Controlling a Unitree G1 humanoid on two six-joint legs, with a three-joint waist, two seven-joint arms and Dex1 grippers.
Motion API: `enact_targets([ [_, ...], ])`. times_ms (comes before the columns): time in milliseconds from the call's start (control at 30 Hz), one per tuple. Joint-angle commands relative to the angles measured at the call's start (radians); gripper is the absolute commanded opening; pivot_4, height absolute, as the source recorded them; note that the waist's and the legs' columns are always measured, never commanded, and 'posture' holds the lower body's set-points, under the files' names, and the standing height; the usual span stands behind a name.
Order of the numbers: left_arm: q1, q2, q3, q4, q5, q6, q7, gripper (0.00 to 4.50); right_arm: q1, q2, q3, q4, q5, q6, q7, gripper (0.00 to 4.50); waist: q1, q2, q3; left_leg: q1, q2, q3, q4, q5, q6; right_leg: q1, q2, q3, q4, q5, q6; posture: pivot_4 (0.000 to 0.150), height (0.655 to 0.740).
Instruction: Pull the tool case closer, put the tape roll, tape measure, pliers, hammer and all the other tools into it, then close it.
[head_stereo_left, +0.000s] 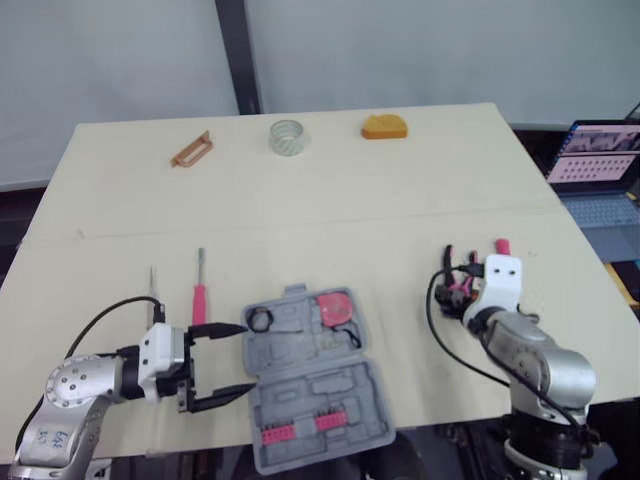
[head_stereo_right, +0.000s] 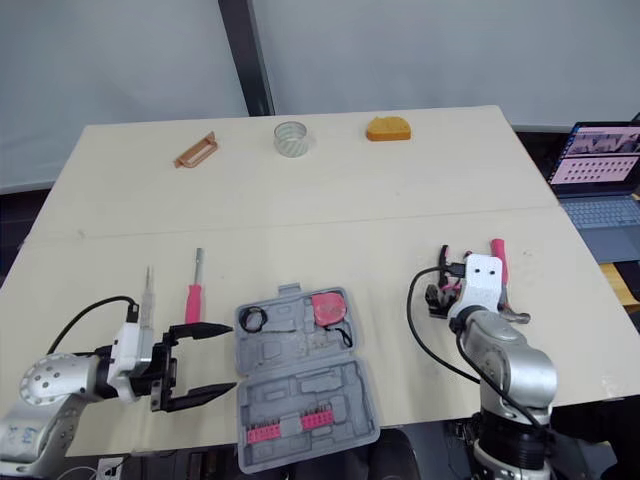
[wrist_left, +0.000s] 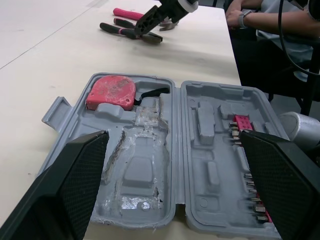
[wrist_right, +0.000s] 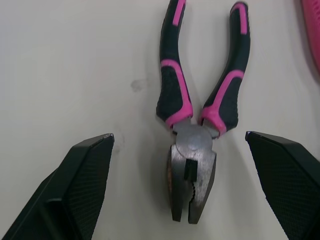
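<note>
The left arm lies low along the table's near edge, forearm level, and the left gripper (head_stereo_left: 245, 358) points sideways toward the robot's right with its two fingers spread wide and nothing between them. Just beyond the back of this wrist, farther from the robot, lie two slim drivers side by side: one thin pale driver (head_stereo_right: 147, 293) and one pink-handled screwdriver (head_stereo_right: 194, 291). Straight off the fingertips sits the one tool case (head_stereo_left: 330, 395), open flat, its edge just beside them; whether they touch it cannot be told. Its far half holds one red tape measure (wrist_left: 111, 92), and its near half holds two strips of pink bits (head_stereo_left: 298, 429). Well apart, across the table from this gripper, stand one tape roll (head_stereo_left: 287, 137), one brown handle-shaped piece (head_stereo_left: 191, 150) and one orange object (head_stereo_left: 385, 126). The right arm is bent at the elbow, its wrist tipped down at the table. The right gripper (head_stereo_right: 443, 285) is spread wide, hovering with a finger either side of the one pair of pliers (wrist_right: 191, 165), which lies flat with its handles pointing away. One hammer (head_stereo_right: 497, 258) lies just beside the pliers on the gripper's outer side. A laptop (head_stereo_left: 597, 165) stands off the table's right edge.
</note>
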Motion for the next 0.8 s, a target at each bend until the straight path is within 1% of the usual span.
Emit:
enact_targets([
  [33, 0.014, 0.002, 0.024, -0.033, -0.007, -0.01, 0.007, 4.5, -0.003, -0.001, -0.016, 0.0, -0.019, -0.014, -0.018, 4.47, -0.004, 0.0, 0.0, 0.0, 0.0, 0.0, 0.0, 0.0, 0.0, 0.0, 0.0, 0.0, 0.0, 0.0, 0.0, 0.15, 0.7349],
  [200, 0.025, 0.01, 0.031, -0.048, -0.012, -0.001, 0.012, 4.5, -0.015, 0.001, -0.013, 0.053, -0.032, -0.049, -0.011, 4.47, -0.013, 0.001, 0.0, 0.0, 0.0, 0.0, -0.001, 0.0, 0.0, 0.0, 0.0, 0.0, 0.0, 0.0, 0.0, 0.15, 0.7349],
  [467, 0.036, 0.018, 0.052, -0.075, -0.015, 0.023, 0.02, 4.5, -0.092, 0.002, -0.019, 0.198, -0.043, -0.112, -0.005, 4.47, -0.016, 0.001, 0.0, 0.0, 0.0, 0.0, -0.001, 0.0, 0.0, 0.0, 0.0, 0.0, 0.0, 0.0, 0.0, 0.15, 0.7349],
  [800, 0.034, 0.016, 0.053, -0.098, -0.014, 0.049, 0.038, 4.5, -0.087, 0.018, -0.014, 0.187, -0.038, -0.095, -0.01, 4.47, -0.016, 0.001, 0.0, 0.0, 0.0, 0.0, -0.001, 0.0, 0.0, 0.0, 0.0, 0.0, 0.0, 0.0, 0.0, 0.15, 0.7349],
])
